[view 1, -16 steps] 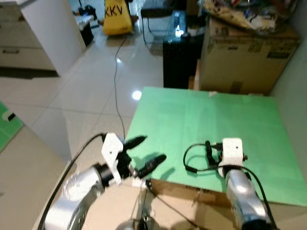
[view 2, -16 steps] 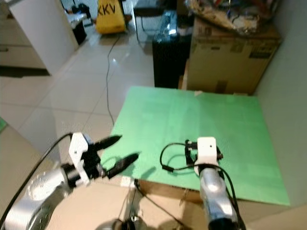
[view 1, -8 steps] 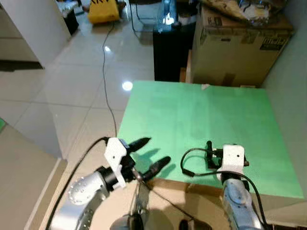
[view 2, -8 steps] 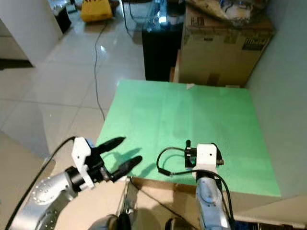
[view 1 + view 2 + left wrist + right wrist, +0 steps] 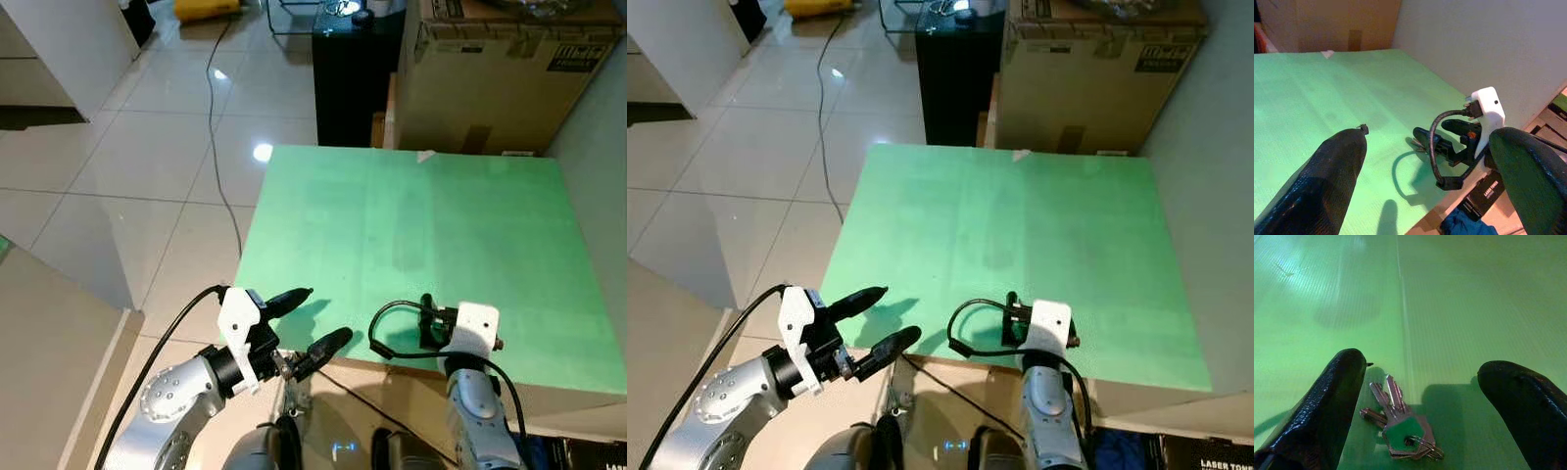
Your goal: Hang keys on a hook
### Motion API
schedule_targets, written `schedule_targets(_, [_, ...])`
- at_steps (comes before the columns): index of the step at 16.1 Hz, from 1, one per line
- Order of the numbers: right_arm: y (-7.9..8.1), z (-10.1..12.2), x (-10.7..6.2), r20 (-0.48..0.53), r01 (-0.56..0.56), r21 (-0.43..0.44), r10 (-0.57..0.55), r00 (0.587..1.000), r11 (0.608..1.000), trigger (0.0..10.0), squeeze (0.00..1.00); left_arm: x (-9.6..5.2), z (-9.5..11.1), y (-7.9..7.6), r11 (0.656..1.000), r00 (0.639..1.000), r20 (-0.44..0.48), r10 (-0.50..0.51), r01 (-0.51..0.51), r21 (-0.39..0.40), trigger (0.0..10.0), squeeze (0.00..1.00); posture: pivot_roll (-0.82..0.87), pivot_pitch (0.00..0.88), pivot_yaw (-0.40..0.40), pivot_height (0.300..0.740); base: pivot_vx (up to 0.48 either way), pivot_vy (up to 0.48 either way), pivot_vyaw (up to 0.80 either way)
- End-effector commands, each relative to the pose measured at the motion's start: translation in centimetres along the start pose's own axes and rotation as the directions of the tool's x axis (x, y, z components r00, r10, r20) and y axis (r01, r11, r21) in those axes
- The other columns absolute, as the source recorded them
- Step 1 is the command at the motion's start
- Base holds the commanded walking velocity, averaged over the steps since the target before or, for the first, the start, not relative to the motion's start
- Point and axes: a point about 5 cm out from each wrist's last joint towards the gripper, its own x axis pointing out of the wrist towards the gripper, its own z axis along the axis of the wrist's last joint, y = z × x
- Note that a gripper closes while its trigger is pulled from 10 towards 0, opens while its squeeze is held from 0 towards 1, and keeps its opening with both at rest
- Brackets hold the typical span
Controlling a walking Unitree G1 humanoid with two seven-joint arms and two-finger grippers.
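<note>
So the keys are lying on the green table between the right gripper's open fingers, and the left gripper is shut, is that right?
Not quite: the left gripper is open, its two black fingers spread apart, as the left eye view shows. The rest holds: the keys lie on the green table between the right gripper's open fingers.

A square table (image 5: 411, 225) with a plain green, finely ribbed top stands on a glossy tiled floor (image 5: 147, 166). A small bunch of keys (image 5: 1400, 426) on a ring lies flat on the green surface near the table's front edge, blades fanned outward.
</note>
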Motion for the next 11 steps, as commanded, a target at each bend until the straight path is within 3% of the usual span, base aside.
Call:
schedule_targets(1, [0.2,-0.9,-0.5,-0.027,0.01,0.001,-0.01,1.0,1.0,10.0,0.0,-0.6,0.3,-0.3,1.0,1.0,-0.009,-0.016,0.016,0.006,10.0,0.0,-0.01,0.236,0.099,0.74,0.0,0.0,0.0])
schedule_targets(9, [1.5,-2.0,-0.9,-0.075,-0.048,-0.007,0.048,0.996,0.999,10.0,0.0,-1.4,0.1,-0.5,1.0,1.0,-0.025,0.012,-0.012,0.003,10.0,0.0,-0.01,0.243,0.085,0.74,0.0,0.0,0.0])
schedule_targets(10, [1.4,-2.1,-0.9,-0.076,-0.049,-0.007,0.048,0.996,0.999,0.0,0.0,-1.4,0.1,-0.5,1.0,1.0,-0.026,0.016,-0.015,0.004,10.0,0.0,-0.01,0.243,0.082,0.74,0.0,0.0,0.0])
schedule_targets(11, [1.4,-2.2,-0.9,-0.079,-0.049,-0.005,0.048,0.996,0.999,0.0,0.0,-1.4,0.1,-0.5,1.0,0.999,-0.026,0.02,-0.019,0.003,10.0,0.0,-0.01,0.245,0.081,0.74,0.0,0.0,0.0])
